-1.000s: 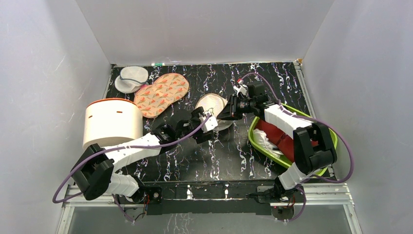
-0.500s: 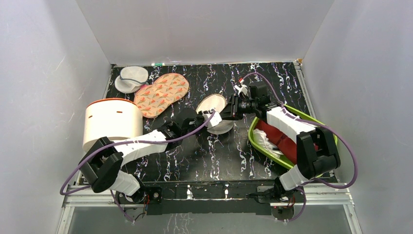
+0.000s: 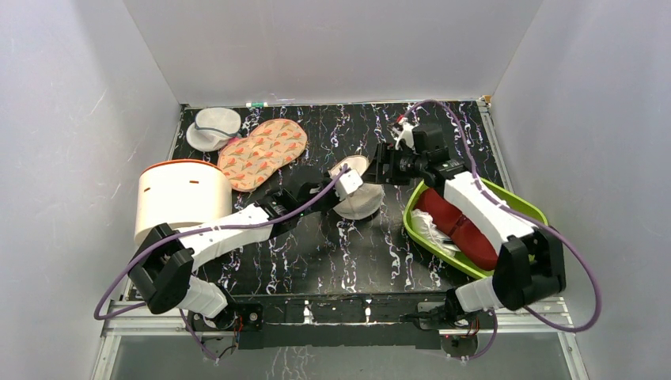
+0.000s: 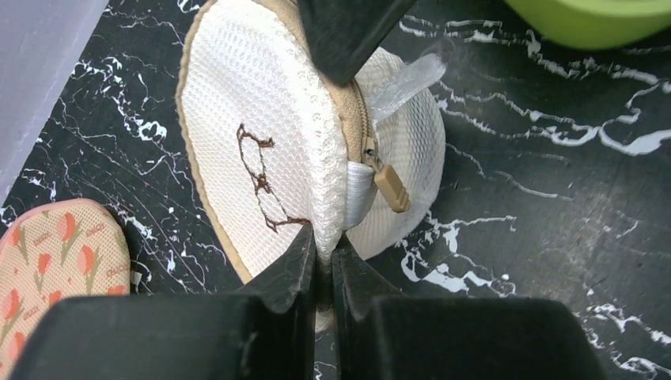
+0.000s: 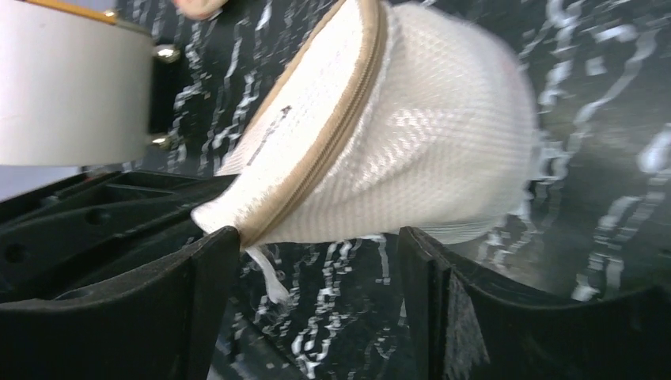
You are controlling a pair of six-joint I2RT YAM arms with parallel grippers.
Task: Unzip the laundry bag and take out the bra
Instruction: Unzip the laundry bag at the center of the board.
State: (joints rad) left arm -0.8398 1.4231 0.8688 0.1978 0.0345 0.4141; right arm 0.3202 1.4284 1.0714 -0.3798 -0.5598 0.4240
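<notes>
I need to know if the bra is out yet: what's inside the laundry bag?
No red shows. The zipper of the laundry bag looks closed along the visible seam, its pull hanging. Only a thin dark squiggle shows on the mesh; the opaque mesh hides whatever is inside.

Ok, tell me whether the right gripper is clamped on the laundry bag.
No, the right gripper stands open, its fingers wide apart, with the laundry bag just beyond their tips, unpinched.

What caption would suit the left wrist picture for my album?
Left gripper pinching the edge of the laundry bag, beside its tan zipper pull.
</notes>
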